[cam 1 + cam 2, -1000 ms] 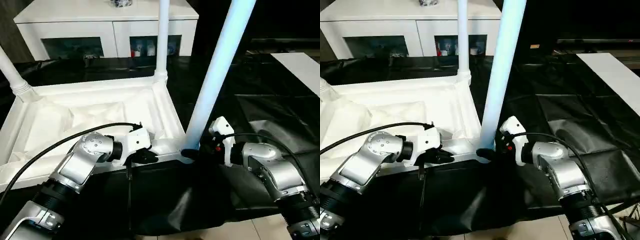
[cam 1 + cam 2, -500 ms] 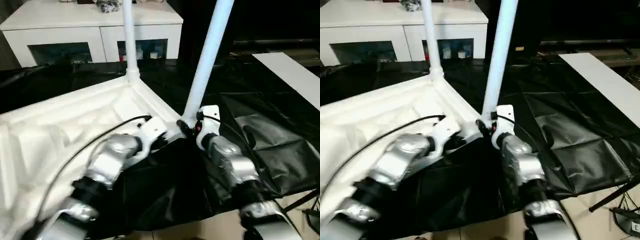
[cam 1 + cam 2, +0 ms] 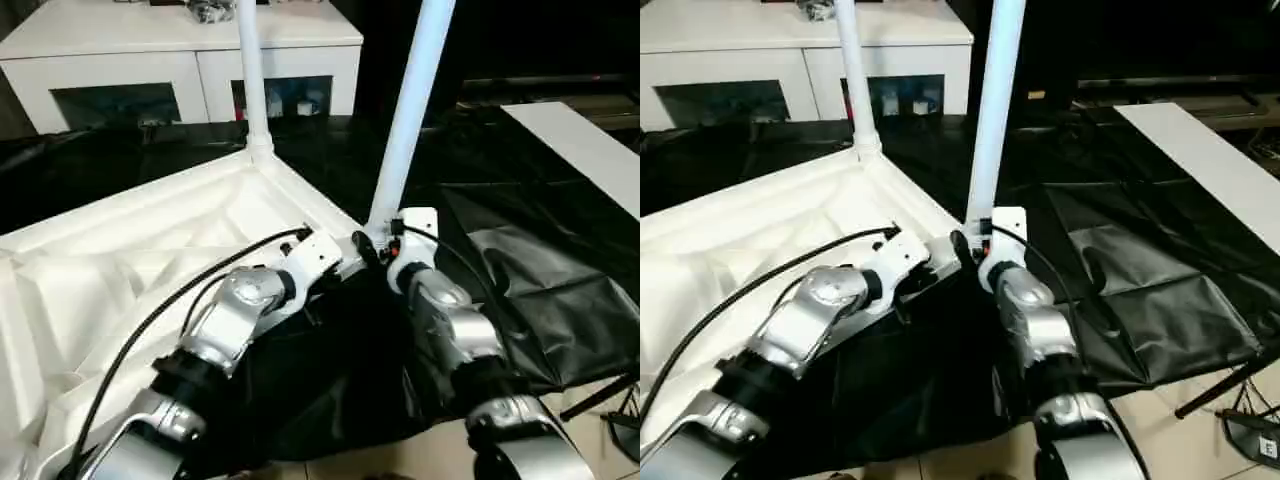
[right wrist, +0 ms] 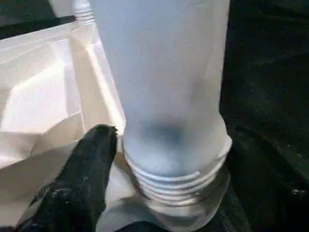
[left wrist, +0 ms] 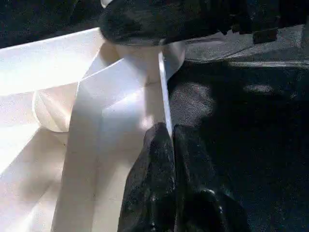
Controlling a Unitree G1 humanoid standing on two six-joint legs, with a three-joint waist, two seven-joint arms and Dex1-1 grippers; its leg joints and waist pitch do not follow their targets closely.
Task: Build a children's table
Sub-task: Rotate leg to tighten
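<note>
— Where's the children's table [image 3: 150, 230]?
— Upside down on the black sheet [image 3: 520, 270], ribbed underside up, well in front of the white cabinet [image 3: 180, 50]. Two upright legs in view: far leg [image 3: 250, 80] at the far corner, near leg [image 3: 410, 110] at the near right corner.

— And the left tool [image 5: 171, 129]?
— Down at the near rim of the top, just left of that near right corner. Fingers pressed together, no gap to speak of. Possibly nipping the thin rim edge between the tips; hard to say from the wrist view.

— Right tool [image 3: 368, 250]?
— At the foot of the near leg, right where its threaded end meets the corner socket. Partly open around the leg. One black finger [image 4: 91, 164] just beside the threads on the side towards the top's underside.

— Threads?
— A few rings showing above the socket.
</note>
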